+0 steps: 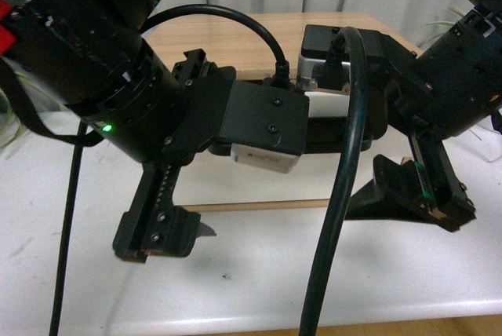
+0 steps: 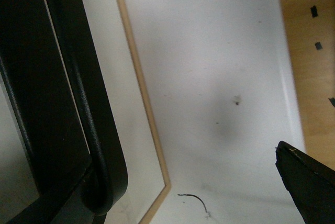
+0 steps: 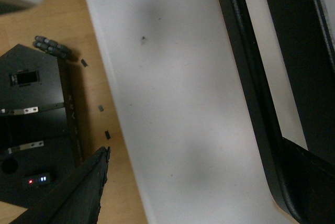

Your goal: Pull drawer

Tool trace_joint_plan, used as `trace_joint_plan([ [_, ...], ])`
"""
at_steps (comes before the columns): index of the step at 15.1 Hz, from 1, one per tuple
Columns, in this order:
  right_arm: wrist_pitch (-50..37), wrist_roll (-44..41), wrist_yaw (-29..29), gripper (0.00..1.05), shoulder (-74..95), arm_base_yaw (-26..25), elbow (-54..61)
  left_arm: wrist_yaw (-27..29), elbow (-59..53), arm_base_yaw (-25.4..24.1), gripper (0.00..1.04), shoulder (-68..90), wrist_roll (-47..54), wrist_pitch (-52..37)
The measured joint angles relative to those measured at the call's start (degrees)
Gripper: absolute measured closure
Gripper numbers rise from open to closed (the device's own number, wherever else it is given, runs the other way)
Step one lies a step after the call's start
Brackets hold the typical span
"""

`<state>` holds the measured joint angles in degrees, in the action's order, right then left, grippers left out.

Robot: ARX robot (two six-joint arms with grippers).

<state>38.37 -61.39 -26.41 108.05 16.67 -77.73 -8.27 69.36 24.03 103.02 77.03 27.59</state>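
Observation:
My arms hide most of the drawer in the front view; only a sliver of its white front (image 1: 328,104) and a stretch of the black bar handle (image 1: 323,143) show between them. The handle (image 2: 78,88) runs long and black in the left wrist view, beside a thin wooden edge (image 2: 140,93), and shows again as the handle (image 3: 246,77) in the right wrist view. My left gripper (image 1: 169,234) is open around the handle, holding nothing. My right gripper (image 1: 416,195) is open too, hanging over the white table near the handle's other end. The notch is hidden.
The white table (image 1: 251,281) lies under both grippers, with a small dark speck (image 2: 237,100) on it. A wooden top (image 1: 235,38) sits behind the arms. Black cables (image 1: 337,218) hang in front. Past the table edge are wooden floor (image 3: 63,103) and a black base (image 3: 31,130).

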Motion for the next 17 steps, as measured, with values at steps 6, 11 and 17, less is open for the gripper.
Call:
trace_joint_plan([
  [6, 1.03, -1.22, 3.43, 0.06, -10.73, 4.46, 11.93, -1.68, -9.77, 2.60, 0.07, -9.97, 4.44, 3.26],
  [11, -8.15, 4.33, -0.66, 0.06, -17.31, 4.83, 17.66, -4.39, -15.10, 2.67, 0.07, -15.65, 1.14, -8.79],
  [17, -38.99, 26.03, 13.90, 0.06, -45.20, -6.86, 39.82, -7.41, -35.43, -6.08, 0.07, -43.45, -28.17, -33.03],
])
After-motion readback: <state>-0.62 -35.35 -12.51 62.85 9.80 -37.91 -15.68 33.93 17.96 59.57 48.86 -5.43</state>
